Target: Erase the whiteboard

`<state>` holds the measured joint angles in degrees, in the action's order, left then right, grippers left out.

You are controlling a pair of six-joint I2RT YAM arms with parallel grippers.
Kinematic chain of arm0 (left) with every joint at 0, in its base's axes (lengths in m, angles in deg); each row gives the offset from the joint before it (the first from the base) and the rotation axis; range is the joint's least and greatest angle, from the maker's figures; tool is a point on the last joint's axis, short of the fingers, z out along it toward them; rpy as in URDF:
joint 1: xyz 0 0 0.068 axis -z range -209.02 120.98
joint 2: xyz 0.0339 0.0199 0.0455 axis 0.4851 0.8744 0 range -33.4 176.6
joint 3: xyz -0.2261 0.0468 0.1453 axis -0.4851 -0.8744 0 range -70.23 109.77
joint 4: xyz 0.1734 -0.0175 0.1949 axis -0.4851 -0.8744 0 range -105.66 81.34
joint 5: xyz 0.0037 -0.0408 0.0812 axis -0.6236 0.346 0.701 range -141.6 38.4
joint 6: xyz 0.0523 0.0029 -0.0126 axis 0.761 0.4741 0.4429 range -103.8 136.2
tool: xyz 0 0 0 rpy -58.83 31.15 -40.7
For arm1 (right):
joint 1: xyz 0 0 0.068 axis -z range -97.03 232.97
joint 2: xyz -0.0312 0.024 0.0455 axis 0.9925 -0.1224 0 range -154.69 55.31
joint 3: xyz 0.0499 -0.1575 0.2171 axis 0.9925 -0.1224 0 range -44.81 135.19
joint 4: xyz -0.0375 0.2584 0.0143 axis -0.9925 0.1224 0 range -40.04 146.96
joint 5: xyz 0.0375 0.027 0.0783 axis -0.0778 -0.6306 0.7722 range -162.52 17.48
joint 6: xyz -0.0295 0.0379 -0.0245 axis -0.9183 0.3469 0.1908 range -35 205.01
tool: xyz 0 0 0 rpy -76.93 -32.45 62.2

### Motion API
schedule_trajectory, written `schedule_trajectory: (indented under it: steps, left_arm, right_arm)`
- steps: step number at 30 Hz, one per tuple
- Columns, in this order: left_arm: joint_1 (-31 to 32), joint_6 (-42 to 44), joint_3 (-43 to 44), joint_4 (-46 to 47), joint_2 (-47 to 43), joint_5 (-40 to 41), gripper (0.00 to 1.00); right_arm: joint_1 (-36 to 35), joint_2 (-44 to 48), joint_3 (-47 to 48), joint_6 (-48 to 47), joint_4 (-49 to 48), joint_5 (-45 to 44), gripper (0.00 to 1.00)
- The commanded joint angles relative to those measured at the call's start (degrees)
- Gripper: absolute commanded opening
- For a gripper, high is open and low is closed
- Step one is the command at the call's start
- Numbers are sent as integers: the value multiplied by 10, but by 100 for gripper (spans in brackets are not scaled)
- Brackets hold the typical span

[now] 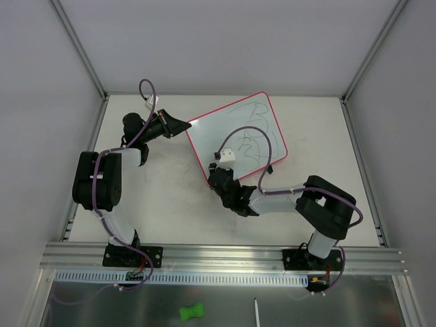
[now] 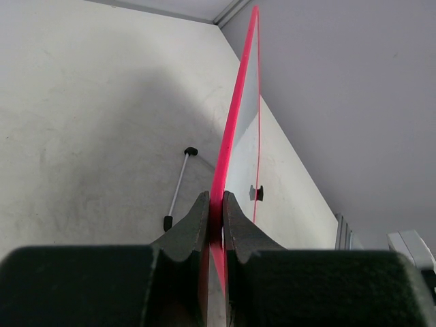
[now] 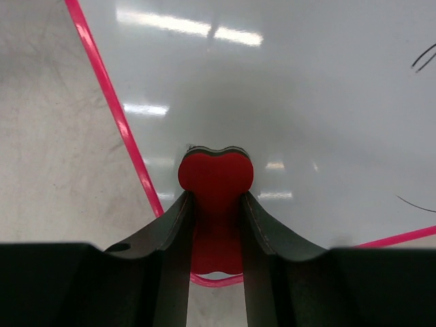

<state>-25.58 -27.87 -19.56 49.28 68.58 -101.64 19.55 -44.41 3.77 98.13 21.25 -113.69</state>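
The whiteboard [image 1: 231, 133] sits toward the far middle of the table [image 1: 170, 204], turned at a slant, a smooth glossy white rectangle with rounded corners bound by a thin pink-red frame [image 3: 109, 95]. Loose dark scribbles [image 1: 253, 129] loop across its far half, while the near part looks bare and mirrors the ceiling lights as soft bright streaks. The left gripper [image 2: 216, 203] is clamped on the board's left edge: its two matt black, wedge-shaped fingers meet tightly on the pink frame, which the left wrist camera sees edge-on as one thin curved strip. That camera also shows a small black clip [image 2: 255, 193] on the board and, beside the board on the table, a thin silvery rod [image 2: 176, 188] with black caps at both ends. The board does not lie flat; its left edge is held up off the table. The right gripper [image 3: 216, 201] is at the board's near corner, its curved black fingers squeezed around a red eraser [image 3: 216, 174], a flat-faced block with a lobed, heart-like outline and a darker layer along its far edge. The eraser's end rests over the white surface just inside the frame, though contact with the board cannot be confirmed. The table is matt off-white with faint grey scuffs and smears. At the near edge runs a ribbed aluminium rail [image 1: 225, 255] carrying both arm bases, and below it lies a small bright green bone-shaped piece [image 1: 193, 312].
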Motion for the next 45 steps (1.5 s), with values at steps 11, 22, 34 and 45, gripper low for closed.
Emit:
schedule_trajectory:
  steps: [11,22,34,45]
  left_arm:
    - [12,20,8,-12,-8,-30,0]
    - [11,13,16,-8,11,-52,0]
    - [11,17,14,-19,13,-47,0]
    - [11,19,0,-22,-3,-45,0]
  right_arm:
    - [115,123,105,-134,104,160,0]
    - [264,13,379,-230,167,279,0]
    - [282,-53,421,-308,237,424,0]
    - [282,-79,419,-304,269,424,0]
